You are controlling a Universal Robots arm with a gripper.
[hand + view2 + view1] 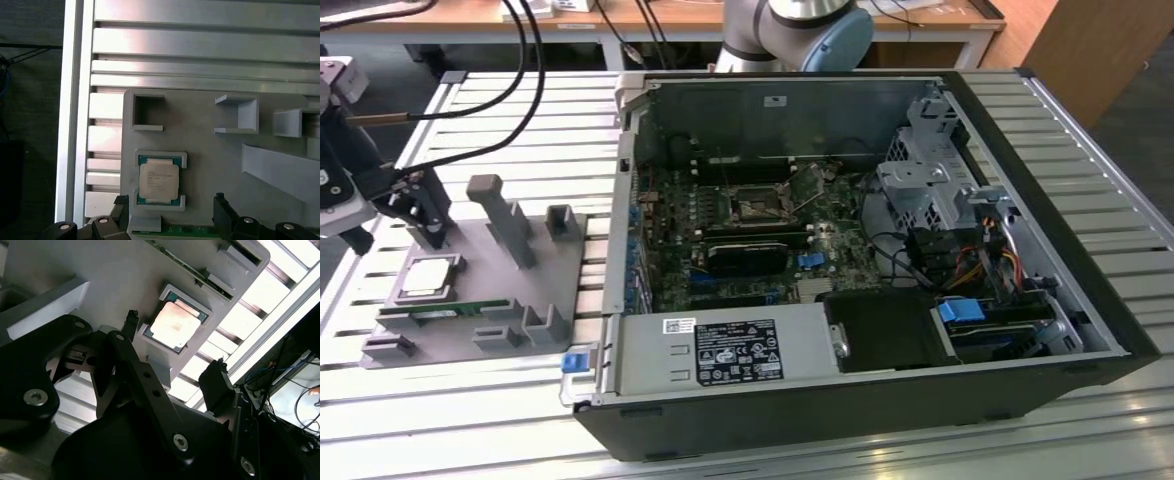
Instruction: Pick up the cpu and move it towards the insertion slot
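Claw (169,199) spread apart and holding nothing: in the first wrist view one dark fingertip (120,202) sits on either side of the cpu (159,180), each with a gap between it and the chip. The second wrist view shows the same, with the cpu's shiny metal top lying between the two black fingers.

The cpu lies flat in a square raised-rim pocket of a grey fixture tray (554,290), silver face up. Just beside that pocket, a narrow green memory stick (443,312) lies in its own groove. The tray also carries several upright grey posts (504,218) and small empty open-sided pockets (145,112). It rests on a slatted aluminium desk (494,95).

In the exterior view the claw hangs over the tray, at the exterior view's left, close above the cpu; it does not touch the tray.

Well apart from it, towards the exterior view's right, an open black computer case (1067,240) lies on its side on the same desk. Inside is a green motherboard (670,245), and near its middle sits the insertion slot (758,207), a small dark square socket in a silver frame. Near the slot is a wider black rectangular block (747,255). A grey labelled box (720,355) fills the case's near corner, and bundled cables (961,265) run by the drive bays.
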